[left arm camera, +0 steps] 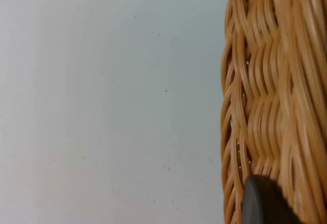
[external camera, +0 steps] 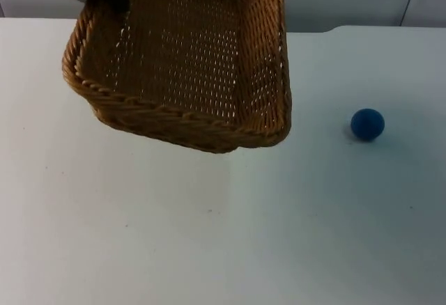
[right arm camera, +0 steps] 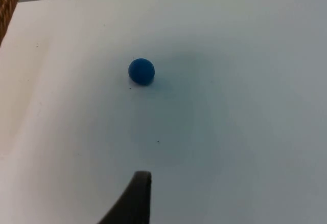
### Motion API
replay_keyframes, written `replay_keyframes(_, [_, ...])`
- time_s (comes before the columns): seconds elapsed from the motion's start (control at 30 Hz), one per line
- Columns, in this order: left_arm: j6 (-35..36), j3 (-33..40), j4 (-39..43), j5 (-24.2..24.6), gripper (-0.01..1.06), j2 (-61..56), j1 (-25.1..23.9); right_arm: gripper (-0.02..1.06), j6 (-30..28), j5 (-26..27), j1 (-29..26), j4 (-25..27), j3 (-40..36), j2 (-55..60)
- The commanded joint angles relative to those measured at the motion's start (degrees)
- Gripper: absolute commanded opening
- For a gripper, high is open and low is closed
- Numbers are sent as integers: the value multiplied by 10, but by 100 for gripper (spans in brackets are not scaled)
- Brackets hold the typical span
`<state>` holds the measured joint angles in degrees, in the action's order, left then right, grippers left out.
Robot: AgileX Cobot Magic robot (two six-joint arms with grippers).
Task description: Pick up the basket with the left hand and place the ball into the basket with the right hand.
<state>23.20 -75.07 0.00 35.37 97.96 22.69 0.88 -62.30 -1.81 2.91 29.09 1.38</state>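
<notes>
White bench | left gripper jaws grasping lifted basket | ball far ahead of right gripper, jaw state untellable

Woven wicker basket tilted, raised off table – small blue ball resting well apart

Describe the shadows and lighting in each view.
Top view: soft, even light; the ball casts a faint shadow on the table. Left wrist view: the basket weave is warmly lit, without glare. Right wrist view: a dim shadow beside the ball.
</notes>
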Motion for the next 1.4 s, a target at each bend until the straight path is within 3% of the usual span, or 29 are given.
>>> replay_keyframes(0.0, [-3,-2,-10,-7,0,-21,-2,104,-4,5,-4,-1,0,0])
replay_keyframes(0.2, [-97,-2,-74,-1,0,-33,-19,104,-4,5,-4,-1,0,0])
replay_keyframes(0.5, [-158,-2,-74,-16,0,-34,-37,104,-4,5,-4,-1,0,0])
replay_keyframes(0.8, [-299,-2,-72,-36,0,-34,-37,104,-4,5,-4,-1,0,0])
replay_keyframes(0.83, [-299,-2,-72,-36,0,-34,-37,104,-4,5,-4,-1,0,0])
replay_keyframes(0.93, [-191,-1,-112,-33,0,-30,-62,104,-4,5,-4,-1,0,0])
replay_keyframes(1.0, [-191,-1,-141,-35,0,-27,-72,104,-4,5,-4,-1,0,0])
replay_keyframes(1.17, [-193,26,-312,-47,0,-6,-132,104,-4,5,-4,-1,0,0])
replay_keyframes(1.37, [-216,99,-355,-61,0,6,-145,104,-4,5,-4,-1,0,0])
